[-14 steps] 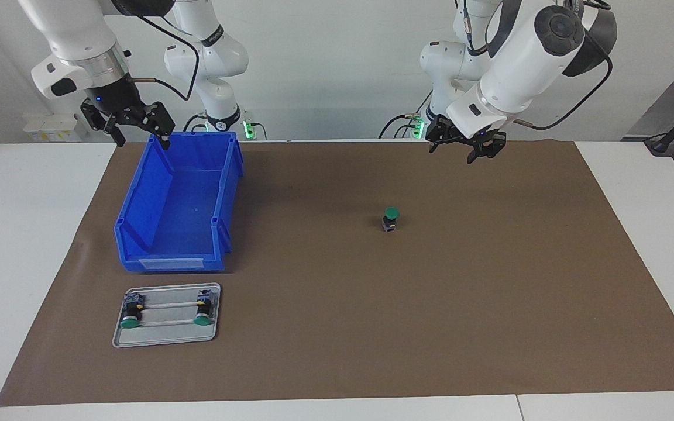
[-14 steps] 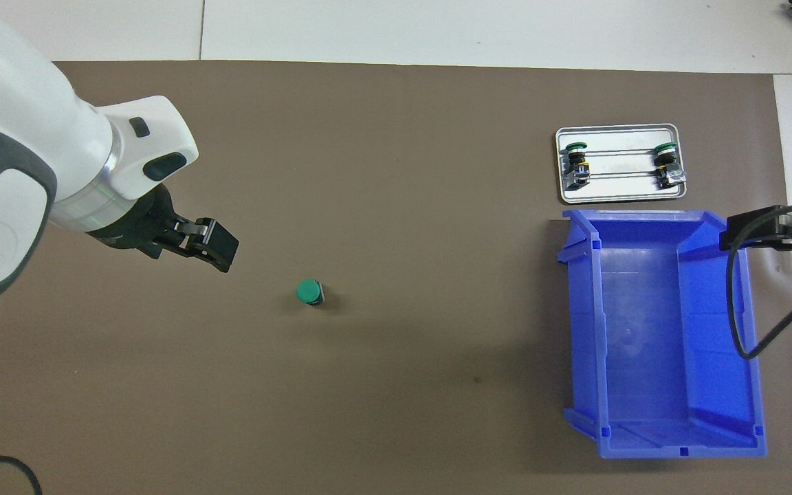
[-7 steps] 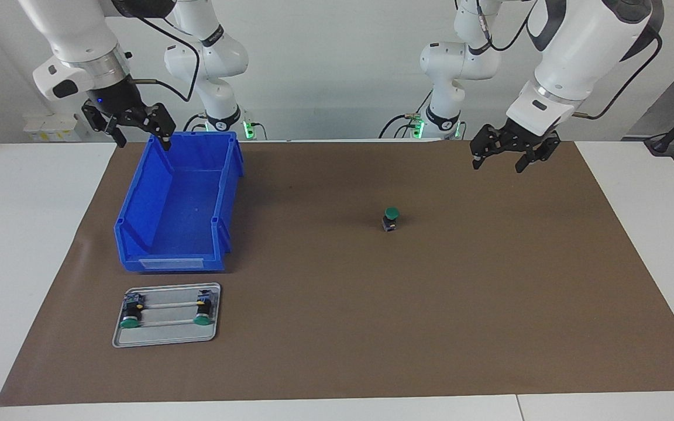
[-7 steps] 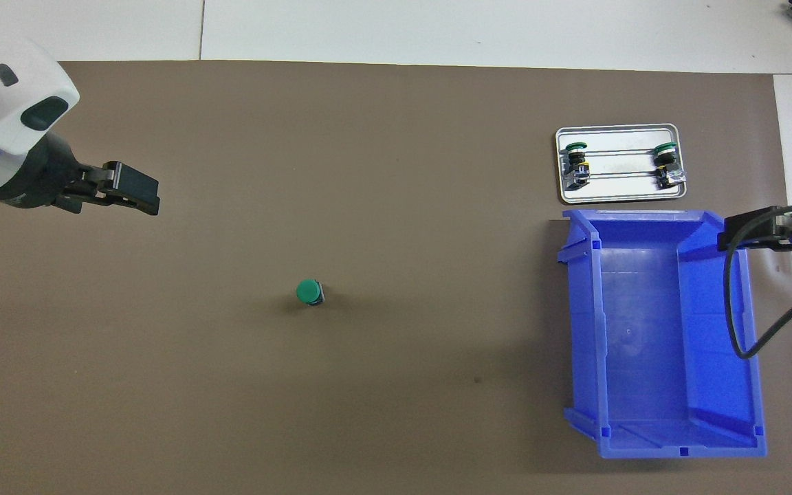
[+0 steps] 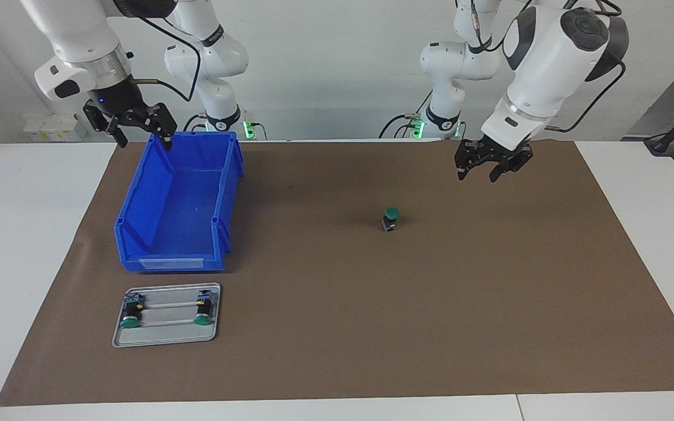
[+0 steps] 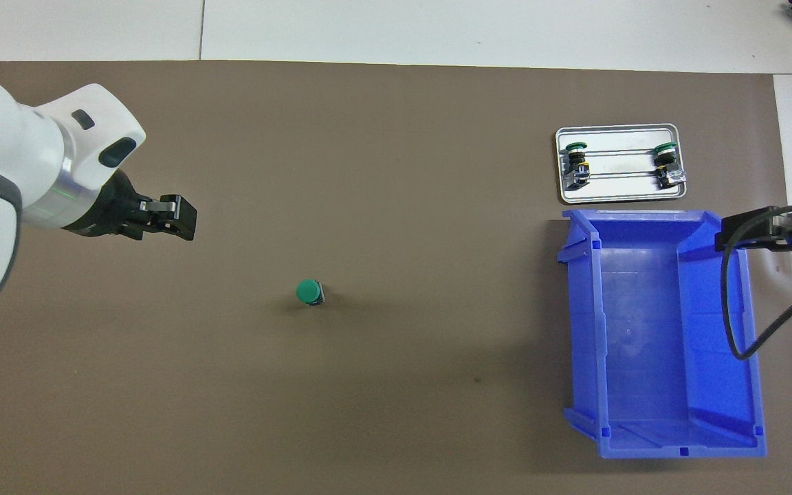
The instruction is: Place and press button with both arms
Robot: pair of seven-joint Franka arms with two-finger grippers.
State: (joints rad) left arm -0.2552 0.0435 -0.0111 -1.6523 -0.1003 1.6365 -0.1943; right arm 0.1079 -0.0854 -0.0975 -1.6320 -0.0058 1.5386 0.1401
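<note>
Below and clear of left jaws [image 5: 477,170]: button [image 5: 390,218] upright | light, rigid; grip black body | left jaws part-open, empty | right jaws [image 5: 138,135] wide, empty

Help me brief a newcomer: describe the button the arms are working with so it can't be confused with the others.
Find the brown mat, then its bare middle stretch toward the left arm's end. The button stands there upright and alone, green cap up. The two like it lie on the metal tray beside the blue bin.

Three green-capped black push-button switches [image 5: 391,218] [image 5: 131,316] [image 5: 202,313] are present. There is one blue plastic bin [image 5: 180,204] and one silver metal tray [image 5: 164,338]. Two white jointed robot arms [image 5: 539,64] [image 5: 74,41] are visible.
</note>
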